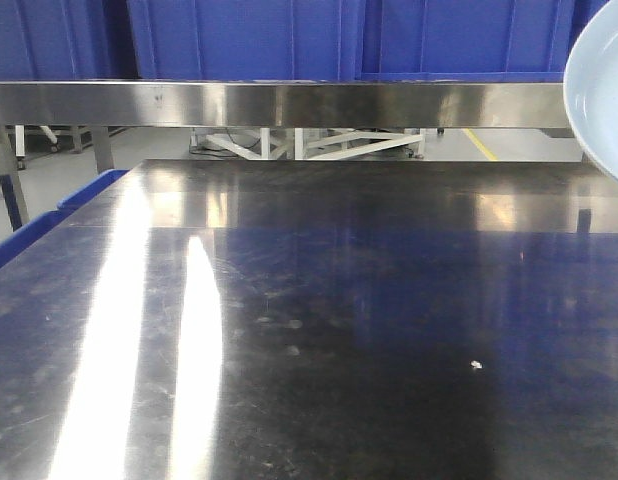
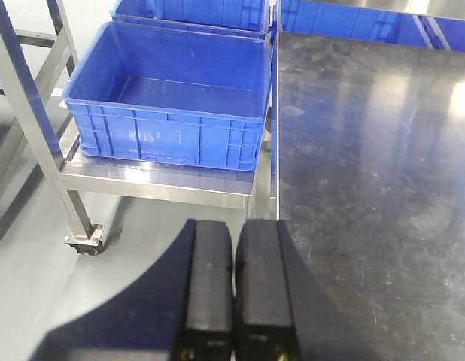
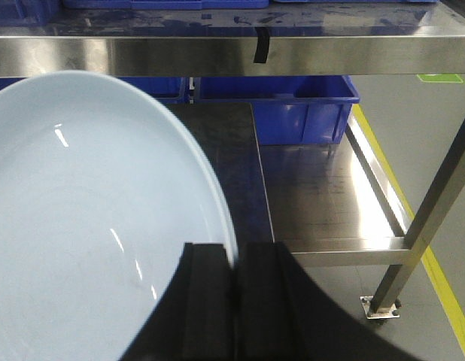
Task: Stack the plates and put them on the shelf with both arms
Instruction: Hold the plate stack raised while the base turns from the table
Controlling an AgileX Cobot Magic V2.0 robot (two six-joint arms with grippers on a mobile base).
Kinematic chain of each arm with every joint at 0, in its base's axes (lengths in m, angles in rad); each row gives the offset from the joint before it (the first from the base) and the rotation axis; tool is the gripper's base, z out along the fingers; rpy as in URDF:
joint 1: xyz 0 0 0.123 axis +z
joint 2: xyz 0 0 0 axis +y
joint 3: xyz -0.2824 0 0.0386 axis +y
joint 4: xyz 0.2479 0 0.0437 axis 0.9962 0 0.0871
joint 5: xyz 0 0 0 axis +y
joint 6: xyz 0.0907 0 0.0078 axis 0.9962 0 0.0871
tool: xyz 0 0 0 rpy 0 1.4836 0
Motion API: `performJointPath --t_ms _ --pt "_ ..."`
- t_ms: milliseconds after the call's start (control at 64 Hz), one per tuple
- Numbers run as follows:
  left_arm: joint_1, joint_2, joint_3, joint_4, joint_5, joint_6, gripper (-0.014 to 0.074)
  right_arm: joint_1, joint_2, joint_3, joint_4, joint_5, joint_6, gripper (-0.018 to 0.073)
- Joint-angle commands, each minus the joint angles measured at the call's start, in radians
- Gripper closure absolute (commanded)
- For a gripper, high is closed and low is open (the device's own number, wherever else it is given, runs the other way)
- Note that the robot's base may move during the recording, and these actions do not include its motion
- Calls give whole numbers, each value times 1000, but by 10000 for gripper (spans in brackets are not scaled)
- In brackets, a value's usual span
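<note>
Plate (image 3: 89,226): 1 big glossy white one, up in the air on the right, in front of the shelf and not on it yet. In the front view only its edge pokes in, overlapping the rail's right end.
Right gripper (image 3: 234,301): both black fingers pinching the plate's rim.
Shelf (image 3: 217,54): brushed-steel front rail running across above the plate, with a strip of black tape (image 3: 260,47) on it.
Left gripper (image 2: 234,293): fingers pressed together, nothing in them, hanging by the tabletop's left edge.
Tabletop (image 2: 368,188): dark scratched steel.
Blue crates (image 2: 172,98): at least 2 left of the table, one behind the other, the nearer one open on a low wheeled rack (image 2: 157,184).
</note>
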Motion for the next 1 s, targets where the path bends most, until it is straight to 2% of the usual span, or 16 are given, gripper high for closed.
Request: performJointPath --t_ms 0,984 --pt "0 -4 -30 1 -80 -7 510 -3 -1 -31 -11 -101 -2 535" --pt "0 -4 -30 1 -80 -7 510 -3 -1 -31 -11 -101 -2 535"
